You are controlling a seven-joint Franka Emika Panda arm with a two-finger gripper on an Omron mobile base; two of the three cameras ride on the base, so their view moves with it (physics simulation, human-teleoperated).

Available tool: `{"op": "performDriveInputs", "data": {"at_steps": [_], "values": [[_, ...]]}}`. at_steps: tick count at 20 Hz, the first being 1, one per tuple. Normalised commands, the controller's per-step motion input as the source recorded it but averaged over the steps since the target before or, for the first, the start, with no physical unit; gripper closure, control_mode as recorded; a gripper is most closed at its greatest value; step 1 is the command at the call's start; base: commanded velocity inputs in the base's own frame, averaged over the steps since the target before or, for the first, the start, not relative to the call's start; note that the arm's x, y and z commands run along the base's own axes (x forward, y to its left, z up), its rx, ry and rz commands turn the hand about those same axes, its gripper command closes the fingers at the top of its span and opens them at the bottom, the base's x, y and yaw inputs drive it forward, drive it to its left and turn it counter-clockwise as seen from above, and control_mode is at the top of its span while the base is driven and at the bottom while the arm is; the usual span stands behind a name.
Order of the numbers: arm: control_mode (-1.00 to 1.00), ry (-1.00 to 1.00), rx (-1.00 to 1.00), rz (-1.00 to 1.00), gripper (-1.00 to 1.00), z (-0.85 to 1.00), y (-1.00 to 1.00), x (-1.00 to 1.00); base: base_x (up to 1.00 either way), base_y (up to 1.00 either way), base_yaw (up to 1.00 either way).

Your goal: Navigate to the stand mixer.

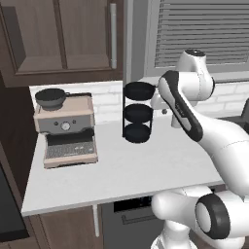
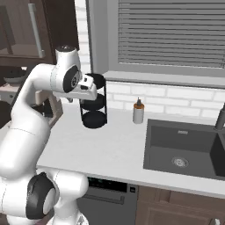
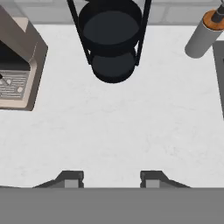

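Observation:
The stand mixer is out of view. My gripper [image 3: 111,179] hangs open above the white counter [image 3: 131,122] with nothing between its fingertips [image 3: 71,179]. The arm reaches over the counter, and its hand [image 2: 88,88] sits in front of the black three-tier round rack [image 2: 93,107]. Past the gripper, that rack [image 3: 113,39] stands straight ahead.
A boxy beige espresso machine [image 1: 68,129] with a dark bowl on top stands at the counter's left end, and the rack [image 1: 137,119] is to its right. A grey soap bottle [image 2: 139,112] stands beside the dark sink [image 2: 184,149]. Cabinets and a blinded window line the back wall.

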Motion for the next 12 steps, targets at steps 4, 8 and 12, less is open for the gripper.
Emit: {"op": "performDriveInputs", "data": {"at_steps": [4, 8, 12], "values": [[-1.0, 0.0, 0.0, 0.0, -1.0, -0.01, 0.0, -0.31, 0.0, 0.0, 0.0], [-1.0, 0.0, 0.0, 0.0, -1.0, -0.16, -0.02, -0.93, 0.0, 0.0, 0.0], [-1.0, 0.0, 0.0, 0.0, -1.0, -0.22, 0.0, -1.0, 0.0, 0.0, 0.0]]}}
